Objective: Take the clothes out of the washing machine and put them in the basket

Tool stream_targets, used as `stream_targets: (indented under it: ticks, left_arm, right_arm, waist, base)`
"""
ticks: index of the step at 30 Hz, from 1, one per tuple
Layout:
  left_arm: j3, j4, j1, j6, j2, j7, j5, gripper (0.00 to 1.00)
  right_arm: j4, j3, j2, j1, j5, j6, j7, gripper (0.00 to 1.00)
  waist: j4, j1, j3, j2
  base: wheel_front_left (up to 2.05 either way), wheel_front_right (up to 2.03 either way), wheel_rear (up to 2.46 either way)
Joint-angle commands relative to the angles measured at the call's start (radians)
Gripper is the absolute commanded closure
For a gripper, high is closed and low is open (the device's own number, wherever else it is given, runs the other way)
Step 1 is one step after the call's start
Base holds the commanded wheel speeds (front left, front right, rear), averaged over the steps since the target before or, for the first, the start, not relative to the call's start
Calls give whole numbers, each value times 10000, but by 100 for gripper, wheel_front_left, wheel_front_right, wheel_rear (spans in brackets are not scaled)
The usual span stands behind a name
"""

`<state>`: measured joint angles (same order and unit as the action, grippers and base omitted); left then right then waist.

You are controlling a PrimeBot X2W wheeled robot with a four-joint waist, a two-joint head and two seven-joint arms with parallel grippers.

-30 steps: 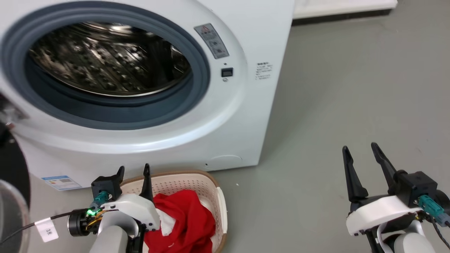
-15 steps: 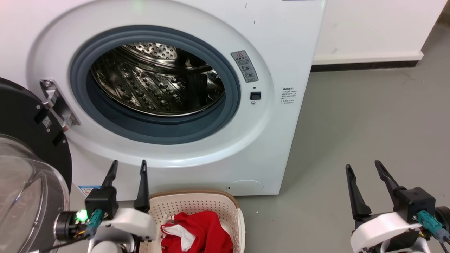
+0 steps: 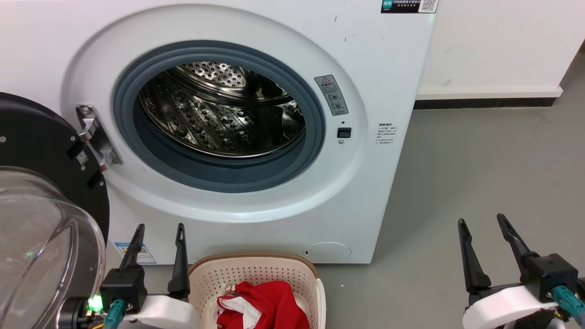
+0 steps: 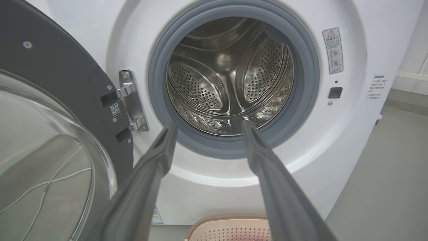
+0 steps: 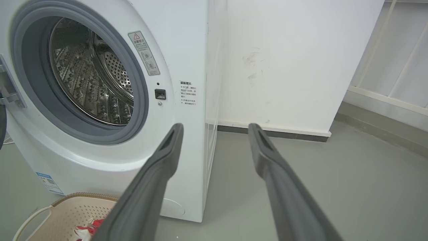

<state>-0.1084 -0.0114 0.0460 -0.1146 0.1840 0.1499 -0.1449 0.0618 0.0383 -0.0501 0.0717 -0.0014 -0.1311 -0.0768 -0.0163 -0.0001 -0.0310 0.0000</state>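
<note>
Clothes [image 3: 267, 308], bright red with white patches, lie bunched inside the basket [image 3: 249, 274], a cream perforated tub with a brown woven-look rim. It stands on the grey floor [image 3: 480, 160] near the robot, just in front of the washing machine [image 3: 379, 68] and below its porthole. The machine's door [image 3: 41, 146], black-framed with a bulging glass pane, hangs wide open on the left from a metal hinge [image 3: 98, 137]. The perforated steel drum [image 3: 219, 119] inside the grey rubber seal [image 3: 320, 137] shows bare metal in the head view and both wrist views. The left pincer [image 3: 160, 226] hovers just left of the basket's far rim, its two dark fingers apart with nothing between them, tips pointing toward the white front panel under the porthole. In the left wrist view the same fingers frame the lower part of the drum opening. The right pincer [image 3: 481, 219] is well apart on the right, over the floor to the right of the machine, its fingers likewise spread and holding nothing. Along them the right wrist view looks at the machine's right front corner and the white wall [image 5: 284, 60] beyond. A green light [image 3: 95, 302] glows on the left wrist.
</note>
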Motion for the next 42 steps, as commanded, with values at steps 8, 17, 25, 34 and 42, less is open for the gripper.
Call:
stream_targets:
  ticks: [8, 17, 25, 34, 42]
  left_arm:
    - [-93, -224, 291, -60, -71, -110, -158, 0]
    - [-106, -132, 181, -53, 14, -135, -259, 0]
    - [-86, 10, 99, -25, 111, -92, -358, 0]
    - [-76, 290, 245, 100, -48, -228, -1100, 100]
    - [93, 527, 47, 325, -111, -422, -2501, 100]
  right_arm:
    - [49, 41, -1, 76, -6, 7, 85, 0]
    - [36, 21, -1, 82, 70, 7, 100, 0]
    - [65, 46, -1, 95, 101, 7, 114, 0]
    - [-340, 27, 8, -4, 921, -2, 171, 100]
    - [-610, 72, -31, -199, 2455, -1, 327, 100]
  waist:
    - [46, 1, -5, 0]
    - [-21, 1, 4, 0]
    - [-49, 1, 33, 0]
    - [-39, 2, 57, 0]
    - [-27, 2, 73, 0]
  base:
    - [0, 0, 0]
    - [0, 0, 0]
    - [0, 0, 0]
    - [0, 0, 0]
    - [0, 0, 0]
